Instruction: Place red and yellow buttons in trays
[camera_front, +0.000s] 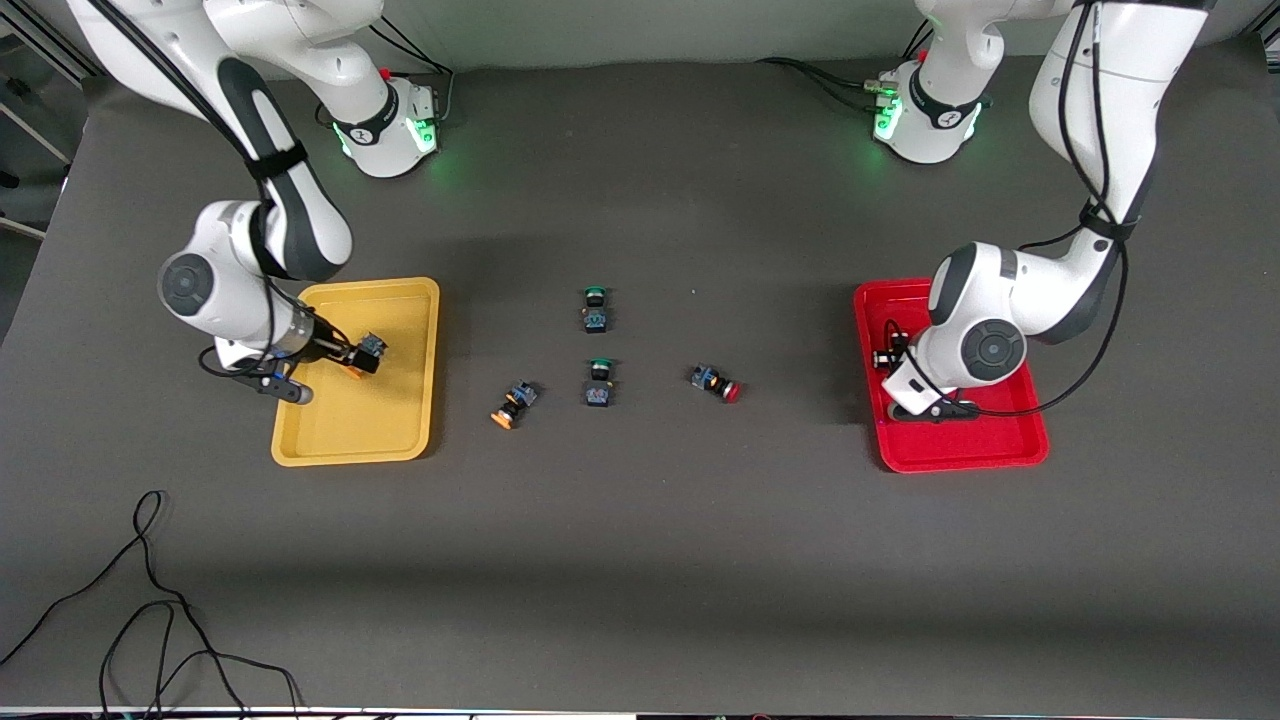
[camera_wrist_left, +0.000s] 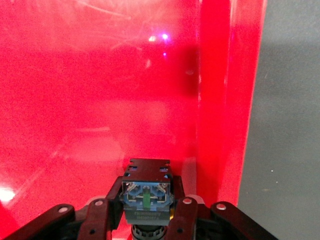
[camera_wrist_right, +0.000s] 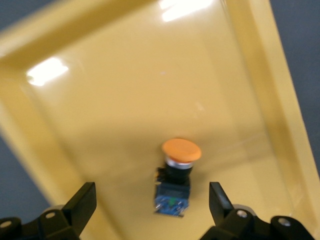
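Observation:
My right gripper (camera_front: 335, 365) is open low over the yellow tray (camera_front: 370, 425). An orange-yellow-capped button (camera_wrist_right: 175, 185) lies on the tray floor (camera_wrist_right: 125, 100) between the spread fingers (camera_wrist_right: 86, 197), free of them; it also shows in the front view (camera_front: 368, 351). My left gripper (camera_front: 888, 358) is opening around a button's black-and-blue body (camera_wrist_left: 146, 192) just above the red tray (camera_front: 960, 445), near its rim (camera_wrist_left: 215, 100); that button's cap is hidden. On the table lie another orange-yellow-capped button (camera_front: 513, 404) and a red-capped button (camera_front: 715, 382).
Two green-capped buttons (camera_front: 595, 308) (camera_front: 599, 382) lie mid-table between the trays, one nearer the front camera than the other. A black cable (camera_front: 150, 600) loops on the table near the front camera, toward the right arm's end.

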